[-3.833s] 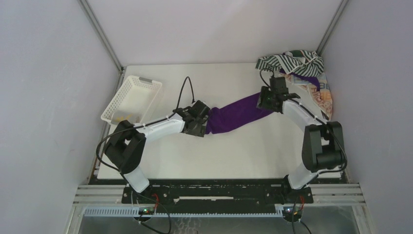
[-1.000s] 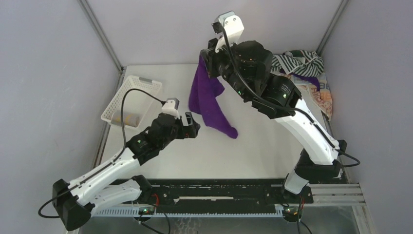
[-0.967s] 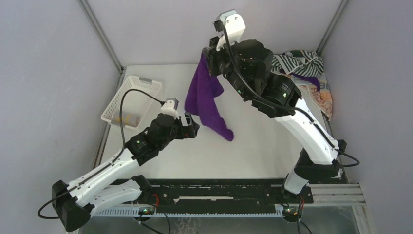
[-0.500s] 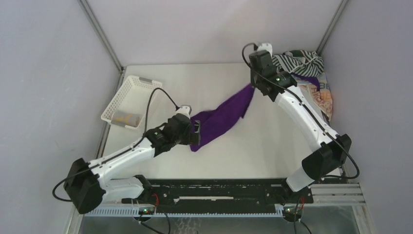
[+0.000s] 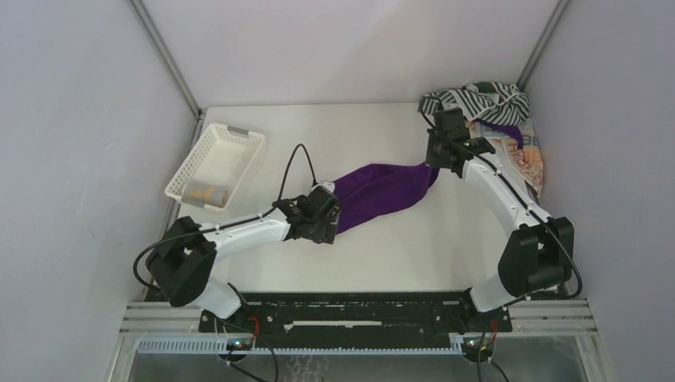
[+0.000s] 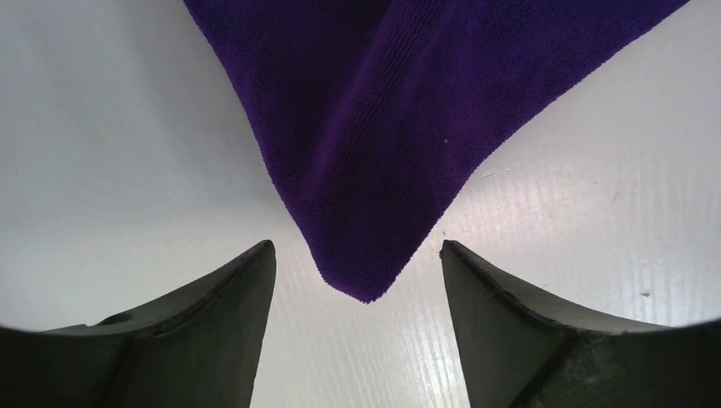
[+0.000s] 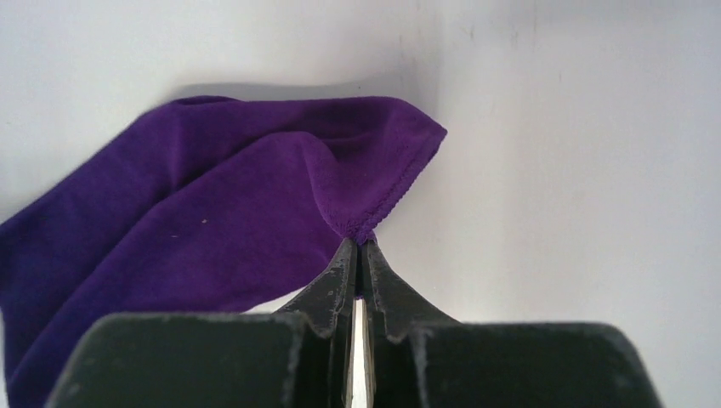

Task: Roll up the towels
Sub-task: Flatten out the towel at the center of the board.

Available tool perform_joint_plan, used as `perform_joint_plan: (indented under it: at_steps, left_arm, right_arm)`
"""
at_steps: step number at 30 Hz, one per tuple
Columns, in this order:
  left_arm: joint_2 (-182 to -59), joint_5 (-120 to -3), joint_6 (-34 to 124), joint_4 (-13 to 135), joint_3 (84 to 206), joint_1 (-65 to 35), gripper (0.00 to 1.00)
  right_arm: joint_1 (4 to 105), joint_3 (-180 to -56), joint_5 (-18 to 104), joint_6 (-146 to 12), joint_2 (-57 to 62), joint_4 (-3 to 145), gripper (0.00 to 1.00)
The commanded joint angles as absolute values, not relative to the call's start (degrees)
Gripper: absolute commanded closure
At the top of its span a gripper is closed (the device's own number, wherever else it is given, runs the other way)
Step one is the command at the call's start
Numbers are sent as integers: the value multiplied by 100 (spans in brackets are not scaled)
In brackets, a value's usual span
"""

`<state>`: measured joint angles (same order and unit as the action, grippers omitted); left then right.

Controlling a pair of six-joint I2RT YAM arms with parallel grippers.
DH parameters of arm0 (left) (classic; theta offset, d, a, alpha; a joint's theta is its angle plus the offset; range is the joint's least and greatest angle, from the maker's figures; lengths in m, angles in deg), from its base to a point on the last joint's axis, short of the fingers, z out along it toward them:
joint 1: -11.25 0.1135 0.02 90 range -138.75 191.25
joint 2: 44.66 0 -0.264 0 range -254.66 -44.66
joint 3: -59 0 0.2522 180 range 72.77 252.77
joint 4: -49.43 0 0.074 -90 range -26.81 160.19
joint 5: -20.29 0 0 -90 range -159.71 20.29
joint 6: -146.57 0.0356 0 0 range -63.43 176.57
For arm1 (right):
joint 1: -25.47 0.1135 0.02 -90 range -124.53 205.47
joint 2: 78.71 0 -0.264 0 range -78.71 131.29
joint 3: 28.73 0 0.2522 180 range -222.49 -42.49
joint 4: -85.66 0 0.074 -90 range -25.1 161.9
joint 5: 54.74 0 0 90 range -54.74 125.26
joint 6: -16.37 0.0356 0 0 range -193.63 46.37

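Laying-flat step, by my judgement: the purple towel (image 5: 382,191) lies stretched out right of the white lattice basket (image 5: 239,139). The right gripper (image 7: 357,246) pinches the corner farthest from the basket. The left gripper (image 6: 357,255) gapes around the nearer corner, holding nothing. Next, it should close there and tug the towel flat.

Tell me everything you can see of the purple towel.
The purple towel is one plain colour, soft, with a fine ribbed pile and a stitched hem. It lies loosely folded and stretched across the white table. The right end effector is shut on its far right corner. Its near left corner lies on the table between the open fingers of the left end effector, without touching them.
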<state>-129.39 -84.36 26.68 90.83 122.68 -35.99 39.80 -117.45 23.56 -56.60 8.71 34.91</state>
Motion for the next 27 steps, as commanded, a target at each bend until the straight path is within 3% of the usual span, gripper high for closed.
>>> perform_joint_plan:
  at_steps: [1, 5, 8, 9, 10, 19, 21, 27]
  left_arm:
    - [-13172, -8691, 2706, 9187, 12557, -3674, 28]
    - [-13305, -8863, 2744, 9241, 12536, -3674, 50]
    - [-13308, -8936, 2748, 9311, 12571, -3678, 80]
    - [-13211, -8972, 2752, 9392, 12591, -3677, 95]
    - [-13064, -9004, 2748, 9484, 12601, -3675, 99]
    - [-10078, -8646, 2747, 11416, 12878, -3675, 100]
    - [-9679, -8442, 2841, 11560, 12960, -3627, 96]
    - [-10217, -6796, 3220, 11128, 13065, -2342, 96]
  right_arm:
    - [3801, -11648, 2697, -5539, 466, 3942, 100]
    - [3614, -11558, 2773, -5539, 311, 3961, 100]
    - [3428, -11534, 2805, -5532, 141, 3934, 100]
    - [3371, -11527, 2797, -5535, 66, 3897, 100]
    - [3314, -11532, 2783, -5534, -43, 3847, 100]
    - [2883, -11204, 2726, -5378, -1919, 3273, 100]
    - [2867, -11017, 2637, -5356, -2314, 3321, 100]
    - [2842, -10850, 2810, -5342, -2228, 3532, 100]
